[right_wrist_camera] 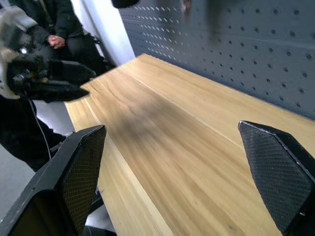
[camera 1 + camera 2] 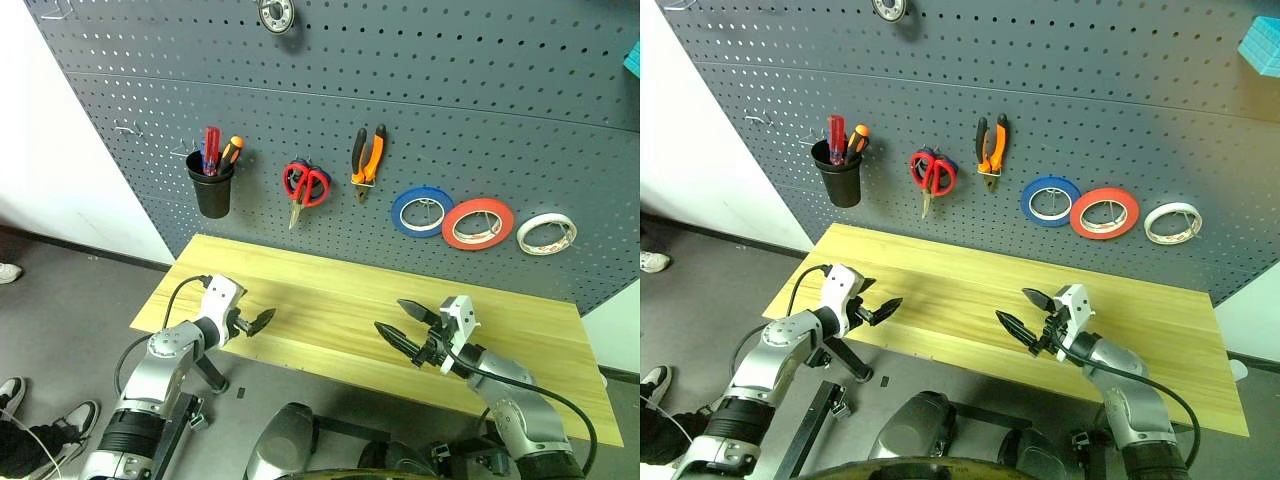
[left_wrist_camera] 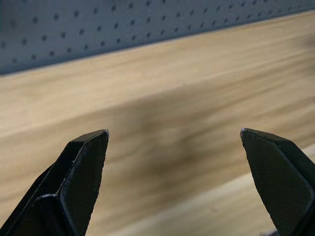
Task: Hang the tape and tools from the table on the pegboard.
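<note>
Evidently the hanging is done — above and beyond both claws, the tape (image 2: 478, 222), pliers (image 2: 367, 155), red scissors (image 2: 305, 185) and screwdriver (image 2: 211, 150) sit on the pegboard (image 2: 480, 110). Left gripper (image 2: 262, 320) and right gripper (image 2: 406, 326) hover released over the table (image 2: 330, 300) — probably only withdrawal remains.

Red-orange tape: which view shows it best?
Left eye view: the red-orange tape hangs unobstructed on the pegboard between two other rolls. Right eye view shows the same. The wrist views catch bare pegboard and table.
</note>
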Controlling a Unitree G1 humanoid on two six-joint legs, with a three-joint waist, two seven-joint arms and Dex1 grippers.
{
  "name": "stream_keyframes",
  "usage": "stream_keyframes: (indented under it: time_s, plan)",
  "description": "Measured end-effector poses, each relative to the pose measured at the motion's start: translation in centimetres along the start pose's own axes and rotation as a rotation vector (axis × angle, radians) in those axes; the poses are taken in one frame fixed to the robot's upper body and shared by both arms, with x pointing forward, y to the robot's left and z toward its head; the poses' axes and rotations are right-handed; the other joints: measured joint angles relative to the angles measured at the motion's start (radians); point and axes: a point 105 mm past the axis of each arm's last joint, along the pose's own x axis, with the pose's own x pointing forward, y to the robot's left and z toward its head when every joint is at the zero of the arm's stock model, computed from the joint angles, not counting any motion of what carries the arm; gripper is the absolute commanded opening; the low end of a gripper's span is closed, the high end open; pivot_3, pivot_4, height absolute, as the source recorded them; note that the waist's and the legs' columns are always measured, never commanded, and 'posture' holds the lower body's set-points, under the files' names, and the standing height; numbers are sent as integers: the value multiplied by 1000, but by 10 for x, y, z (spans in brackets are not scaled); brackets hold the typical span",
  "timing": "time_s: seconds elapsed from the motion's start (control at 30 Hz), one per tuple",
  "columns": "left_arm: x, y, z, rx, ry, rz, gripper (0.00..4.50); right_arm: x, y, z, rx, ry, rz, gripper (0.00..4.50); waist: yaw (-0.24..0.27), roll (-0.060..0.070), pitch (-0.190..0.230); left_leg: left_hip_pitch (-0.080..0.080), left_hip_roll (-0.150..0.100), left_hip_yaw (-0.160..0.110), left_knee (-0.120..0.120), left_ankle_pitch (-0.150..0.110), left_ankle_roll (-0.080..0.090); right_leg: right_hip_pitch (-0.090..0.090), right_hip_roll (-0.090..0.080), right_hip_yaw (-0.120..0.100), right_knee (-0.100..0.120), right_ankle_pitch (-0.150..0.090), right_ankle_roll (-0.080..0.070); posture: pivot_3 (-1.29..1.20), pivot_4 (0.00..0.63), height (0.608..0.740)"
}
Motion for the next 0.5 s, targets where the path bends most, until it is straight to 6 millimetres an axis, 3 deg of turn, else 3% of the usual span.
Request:
stream_keyframes:
  time_s: [0.13,0.3,0.5]
  plan:
    - [0,1,3,4,-29,10,4488,-12,-17,-11,43,-51,-141,4500,0,0,-2,0,0,0,0,0,0,0,1,0,0,0,0,412,0,677]
    - [-1,7,15,-22,-147,67,4488,-34,-23,-36,97,-76,-277,4500,-1,4,-6,0,0,0,1,0,0,0,0,0,0,0,0,391,0,677]
    - [-3,10,2,-94,-151,87,4488,-51,-23,-51,131,-45,-308,4500,-17,5,-8,0,0,-1,1,0,0,0,0,0,0,0,0,380,0,677]
